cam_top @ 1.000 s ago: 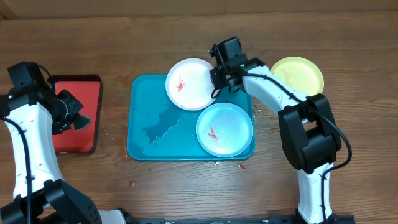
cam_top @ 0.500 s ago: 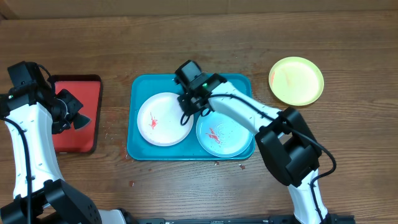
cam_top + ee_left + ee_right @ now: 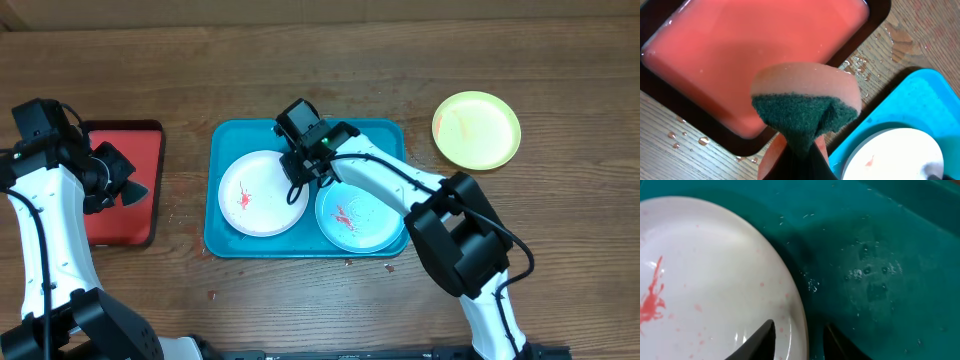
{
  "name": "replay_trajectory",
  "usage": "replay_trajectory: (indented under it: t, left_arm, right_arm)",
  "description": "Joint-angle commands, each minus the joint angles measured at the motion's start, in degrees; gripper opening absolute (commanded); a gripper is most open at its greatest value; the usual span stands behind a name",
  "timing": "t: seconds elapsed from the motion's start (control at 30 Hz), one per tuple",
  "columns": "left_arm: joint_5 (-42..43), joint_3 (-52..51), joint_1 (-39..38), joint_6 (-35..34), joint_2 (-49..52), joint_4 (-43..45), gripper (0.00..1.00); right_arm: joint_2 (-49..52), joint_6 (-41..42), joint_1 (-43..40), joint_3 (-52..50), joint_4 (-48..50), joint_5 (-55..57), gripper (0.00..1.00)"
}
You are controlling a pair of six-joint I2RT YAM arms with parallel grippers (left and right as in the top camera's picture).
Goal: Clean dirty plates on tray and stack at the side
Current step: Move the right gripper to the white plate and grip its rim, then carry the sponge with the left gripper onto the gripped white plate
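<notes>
The white plate (image 3: 262,192) with a red smear lies flat in the left half of the teal tray (image 3: 225,235). My right gripper (image 3: 300,180) is at its right rim. In the right wrist view the jaws (image 3: 799,327) stand open astride that rim of the white plate (image 3: 705,280), with gaps on both sides. The mint plate (image 3: 360,212), also smeared red, sits in the tray's right half. The yellow-green plate (image 3: 477,130) rests on the table to the tray's back right. My left gripper (image 3: 125,190) is shut on a pink and green sponge (image 3: 805,100).
A red tray (image 3: 125,150) with a dark rim lies at the left, under my left gripper; it looks wet in the left wrist view (image 3: 755,50). Water drops dot the wood around it. The teal tray floor (image 3: 880,255) is wet.
My right gripper carried the white plate from the tray's back edge down into the tray's left half, and its jaws have opened off the rim. The left arm stayed still.
</notes>
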Motion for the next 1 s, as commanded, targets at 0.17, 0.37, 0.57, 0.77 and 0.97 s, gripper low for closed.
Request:
replay_trajectory:
  t: [0.17, 0.37, 0.57, 0.77, 0.97]
  left_arm:
    - [2.67, 0.42, 0.2, 2.62, 0.44, 0.24, 0.04]
    - [10.29, 0.42, -1.03, 6.38, 0.44, 0.66, 0.04]
    - [12.04, 0.35, -6.62, 8.9, 0.46, 0.81, 0.04]
    - [12.04, -0.85, -14.27, 9.2, 0.48, 3.5, 0.04]
    - [12.04, -5.33, -21.49, 6.03, 0.48, 10.6, 0.04]
  right_arm:
    - [2.84, -3.34, -0.13, -0.5, -1.36, -1.64, 0.18]
    - [2.84, 7.48, -0.13, -0.5, -2.38, -1.68, 0.04]
    - [2.84, 21.75, -0.15, -0.5, -5.16, -2.01, 0.04]
    - [2.84, 29.99, -0.26, -0.5, -7.69, -0.98, 0.04]
    - [2.84, 36.17, -0.26, -0.5, -8.22, 0.55, 0.04]
